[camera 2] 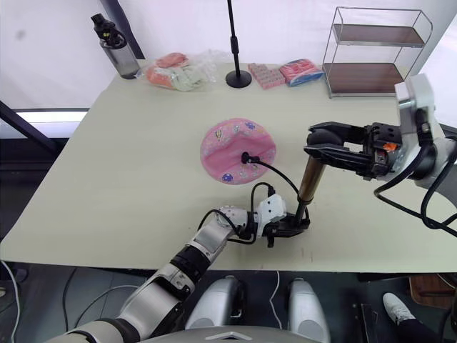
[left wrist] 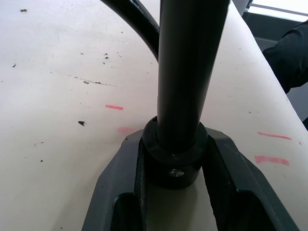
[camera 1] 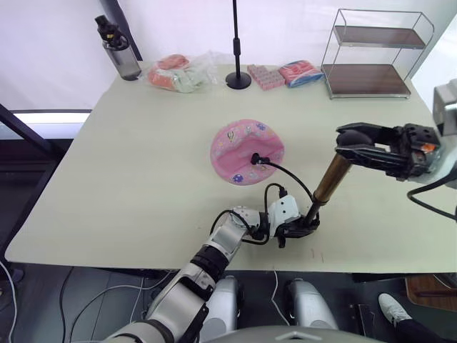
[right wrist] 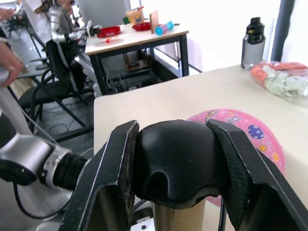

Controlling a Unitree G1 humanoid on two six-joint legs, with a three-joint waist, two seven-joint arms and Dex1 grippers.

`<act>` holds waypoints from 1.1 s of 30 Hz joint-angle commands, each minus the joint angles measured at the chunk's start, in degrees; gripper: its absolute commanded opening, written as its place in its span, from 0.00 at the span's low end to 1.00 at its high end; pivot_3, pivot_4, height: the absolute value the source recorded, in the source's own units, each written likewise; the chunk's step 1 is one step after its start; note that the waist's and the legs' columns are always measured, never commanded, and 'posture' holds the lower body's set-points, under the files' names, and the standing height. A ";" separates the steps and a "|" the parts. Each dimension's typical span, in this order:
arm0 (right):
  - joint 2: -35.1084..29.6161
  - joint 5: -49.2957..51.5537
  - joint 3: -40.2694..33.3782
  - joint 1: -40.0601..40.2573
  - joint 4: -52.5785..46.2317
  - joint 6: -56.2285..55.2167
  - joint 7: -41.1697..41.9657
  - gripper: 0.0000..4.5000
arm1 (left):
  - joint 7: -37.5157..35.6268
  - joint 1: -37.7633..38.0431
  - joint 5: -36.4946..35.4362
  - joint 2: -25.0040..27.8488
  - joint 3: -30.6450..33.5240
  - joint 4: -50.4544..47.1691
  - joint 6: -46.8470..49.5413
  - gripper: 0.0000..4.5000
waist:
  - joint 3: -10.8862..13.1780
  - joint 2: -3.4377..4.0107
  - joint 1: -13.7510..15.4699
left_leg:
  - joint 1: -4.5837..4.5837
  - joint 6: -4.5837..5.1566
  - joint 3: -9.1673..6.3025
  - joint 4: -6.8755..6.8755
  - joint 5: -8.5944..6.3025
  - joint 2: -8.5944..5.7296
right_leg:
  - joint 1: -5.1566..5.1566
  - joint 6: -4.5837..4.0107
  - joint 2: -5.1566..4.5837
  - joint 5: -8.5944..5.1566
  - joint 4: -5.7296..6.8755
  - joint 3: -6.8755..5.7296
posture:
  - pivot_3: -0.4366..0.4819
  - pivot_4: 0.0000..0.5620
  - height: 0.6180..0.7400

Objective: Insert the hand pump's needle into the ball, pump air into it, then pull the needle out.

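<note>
A flattened pink ball lies mid-table. The needle's black fitting sits plugged into the ball, and the black hose runs from it to the pump's foot. The bronze hand pump stands tilted on the table. My left gripper is shut on the pump's black bottom cap. My right gripper is shut on the black T-handle at the top, with the handle close to the cylinder.
At the table's back stand a grey bottle, a bag of soft items, a black stand base, coloured packs and a wire shelf. Red marks dot the table by the pump's foot.
</note>
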 commanded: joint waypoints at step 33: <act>-1.99 1.17 -5.95 2.38 -1.93 -0.32 0.04 0.38 | -1.34 3.69 4.14 2.02 -3.11 6.97 0.60 0.25 | -1.30 -0.11 -0.07 | -0.01 0.00 -0.39 -0.19 -0.02 0.01 | 0.30 -0.06 -0.62 -0.01 -0.52 -0.48 | 0.48 0.27 0.96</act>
